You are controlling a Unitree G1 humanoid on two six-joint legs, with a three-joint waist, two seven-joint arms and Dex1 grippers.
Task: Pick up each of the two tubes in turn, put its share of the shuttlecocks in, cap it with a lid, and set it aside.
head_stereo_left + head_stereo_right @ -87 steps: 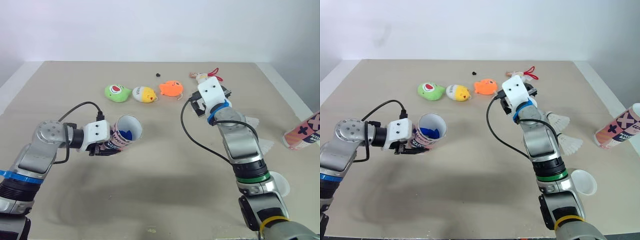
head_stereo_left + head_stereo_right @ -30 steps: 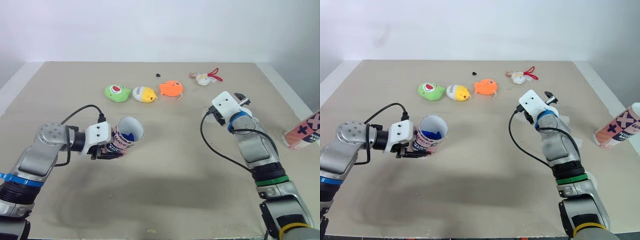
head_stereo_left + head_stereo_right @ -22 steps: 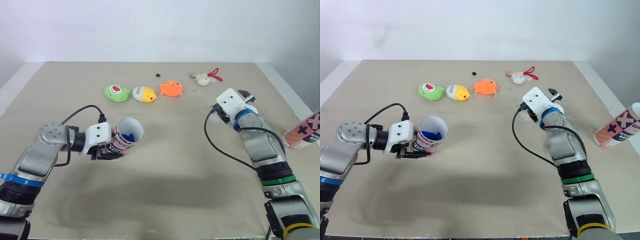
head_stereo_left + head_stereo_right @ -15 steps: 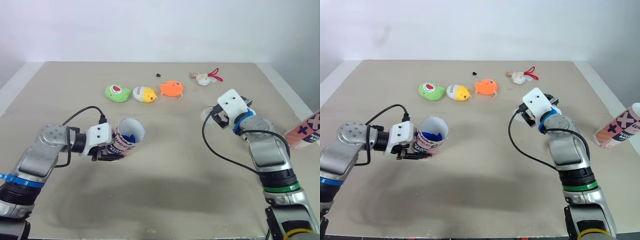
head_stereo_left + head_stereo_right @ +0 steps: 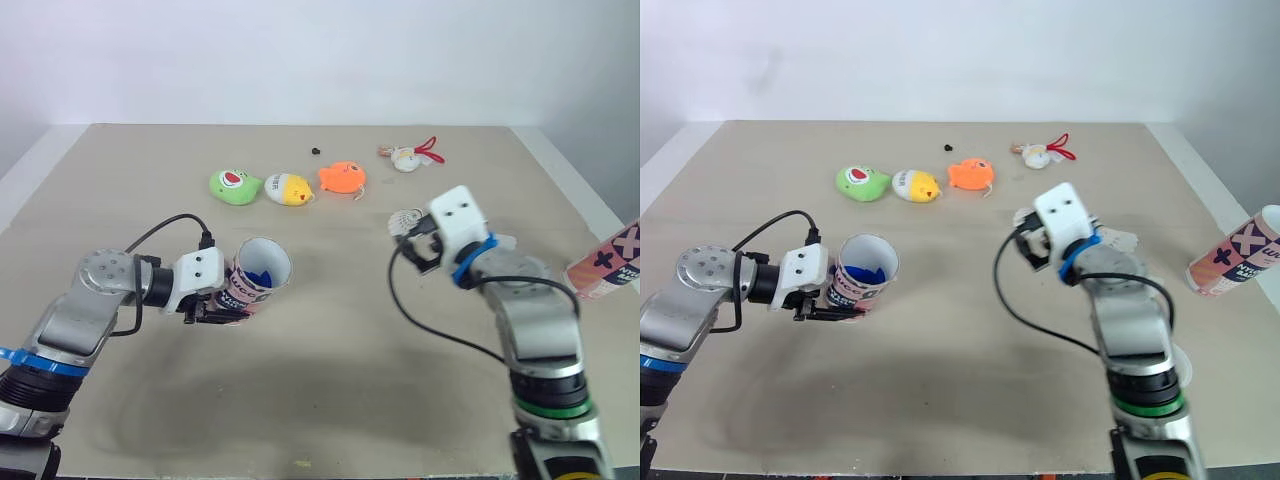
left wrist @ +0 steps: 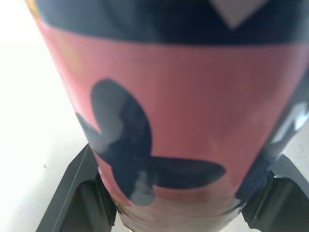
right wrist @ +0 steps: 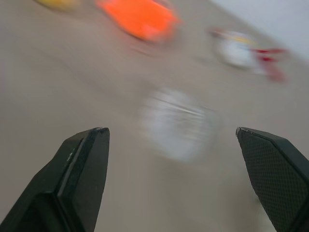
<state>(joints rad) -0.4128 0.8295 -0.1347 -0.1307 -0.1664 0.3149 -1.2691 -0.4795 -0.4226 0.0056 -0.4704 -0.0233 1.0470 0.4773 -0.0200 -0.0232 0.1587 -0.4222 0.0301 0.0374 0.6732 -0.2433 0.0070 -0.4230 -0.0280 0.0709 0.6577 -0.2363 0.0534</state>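
My left gripper [image 5: 213,306] is shut on a pink and navy tube [image 5: 254,280], which tilts with its open mouth up and toward me. Something blue lies inside it. In the left wrist view the tube [image 6: 169,111] sits between both fingers [image 6: 82,193]. My right gripper [image 5: 417,246] hovers right of centre with its fingers [image 7: 79,164] spread open and nothing held. A white shuttlecock [image 5: 405,219] lies on the table just ahead of it, blurred in the right wrist view [image 7: 177,123]. Another shuttlecock [image 5: 1122,240] shows behind the right forearm. The second tube [image 5: 608,264] lies at the right edge.
Along the far side lie a green toy [image 5: 233,185], a yellow and white toy [image 5: 288,188], an orange toy [image 5: 343,178] and a small white toy with a red cord [image 5: 408,156]. A white lid [image 5: 1181,363] peeks out beside the right forearm.
The right arm has swung out to the right, then brought its gripper back left and nearer, facing the white shuttlecock. The left arm and its tube have barely moved.
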